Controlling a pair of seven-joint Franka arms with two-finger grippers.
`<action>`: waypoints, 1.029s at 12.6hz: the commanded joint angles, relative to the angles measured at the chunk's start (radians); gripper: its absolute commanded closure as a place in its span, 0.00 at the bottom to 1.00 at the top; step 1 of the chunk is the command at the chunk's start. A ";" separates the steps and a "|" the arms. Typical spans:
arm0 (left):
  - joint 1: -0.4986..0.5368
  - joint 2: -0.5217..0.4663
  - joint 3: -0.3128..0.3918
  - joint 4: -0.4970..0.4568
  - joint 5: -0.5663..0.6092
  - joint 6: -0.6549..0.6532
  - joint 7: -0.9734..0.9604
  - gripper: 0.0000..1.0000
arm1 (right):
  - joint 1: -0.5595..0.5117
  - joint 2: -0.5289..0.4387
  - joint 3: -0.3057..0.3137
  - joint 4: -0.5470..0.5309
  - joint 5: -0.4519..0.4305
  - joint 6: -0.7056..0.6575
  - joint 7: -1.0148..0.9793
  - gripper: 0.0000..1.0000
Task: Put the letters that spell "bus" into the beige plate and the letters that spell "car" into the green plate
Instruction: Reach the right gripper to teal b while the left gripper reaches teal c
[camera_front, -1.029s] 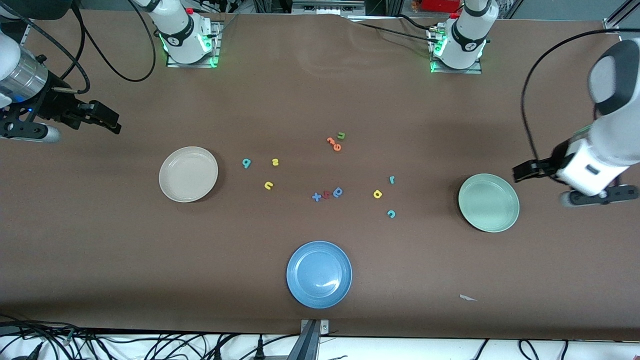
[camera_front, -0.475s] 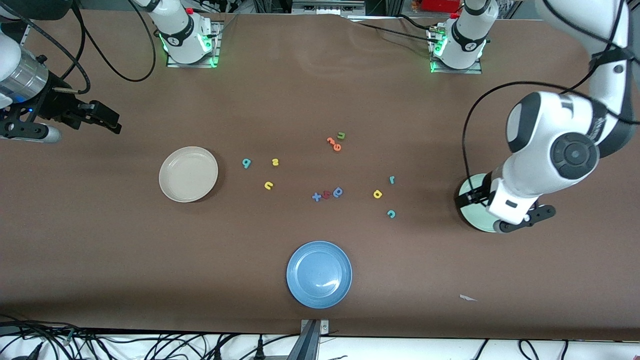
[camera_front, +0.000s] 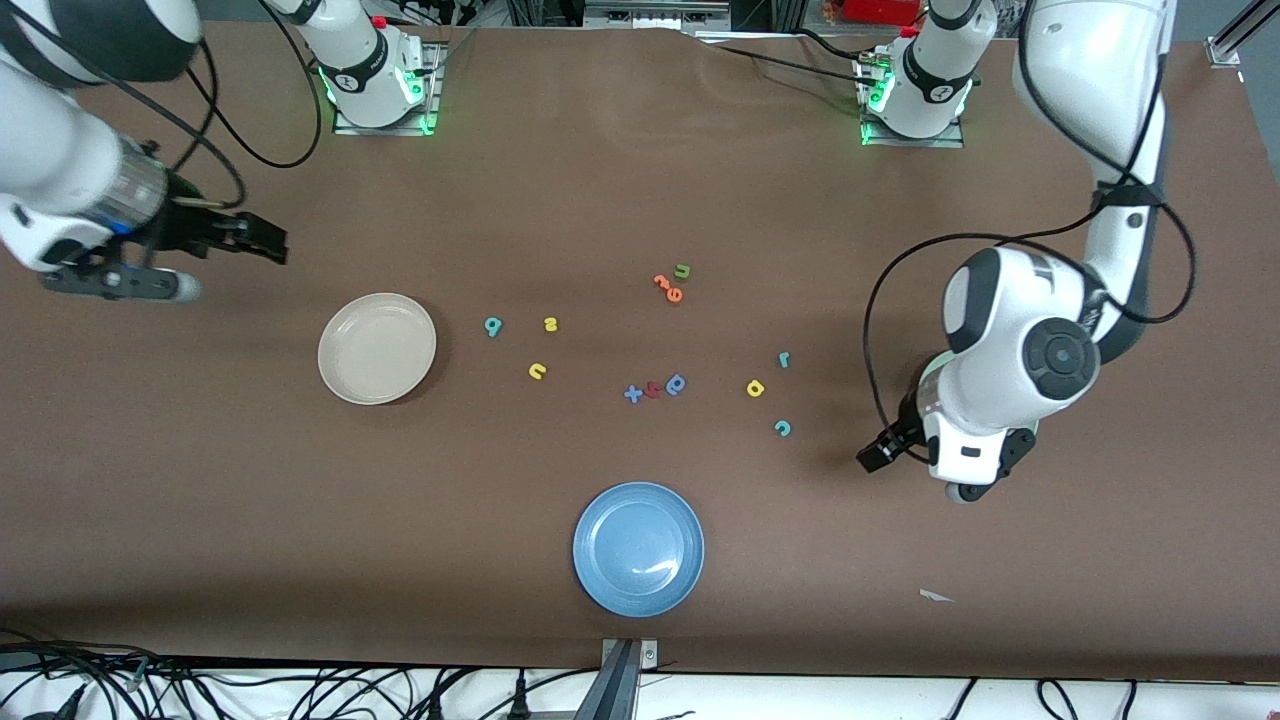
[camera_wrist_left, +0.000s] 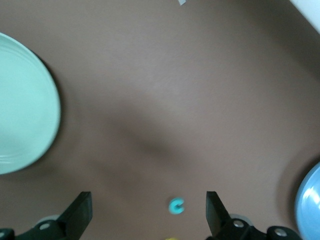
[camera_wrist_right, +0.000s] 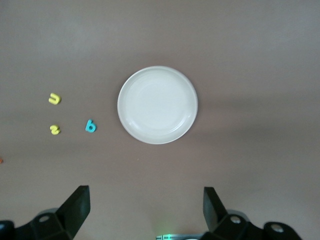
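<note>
Left gripper (camera_front: 878, 455) is hanging wide open, empty, lower right of the front frame beside the green plate (camera_wrist_left: 20, 105), near teal c (camera_front: 783, 428). Right gripper (camera_front: 262, 243) is hanging wide open, empty, upper left, above beige plate (camera_front: 377, 348). All letters are lying on table (camera_front: 600, 180), mid-frame.

On the table (camera_front: 640, 180), near the beige plate (camera_front: 330, 372), lie a teal b (camera_front: 492, 326) and a yellow s (camera_front: 550, 324), with a yellow u (camera_front: 538, 371) nearer to the front camera. A green u (camera_front: 682, 271) lies farther from that camera. Toward the left arm's end lie a teal r (camera_front: 784, 360), a yellow a (camera_front: 755, 388) and a teal c (camera_front: 783, 428). No printed label can be read.
</note>
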 joint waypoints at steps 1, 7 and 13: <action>-0.055 0.070 0.013 0.038 -0.029 0.068 -0.137 0.00 | 0.093 0.060 -0.002 -0.004 -0.014 0.005 0.149 0.00; -0.132 0.161 0.013 0.037 -0.025 0.069 -0.186 0.03 | 0.242 0.175 -0.002 -0.131 -0.017 0.302 0.424 0.00; -0.147 0.217 0.015 0.052 -0.022 0.104 -0.191 0.28 | 0.331 0.290 -0.004 -0.278 -0.019 0.585 0.674 0.11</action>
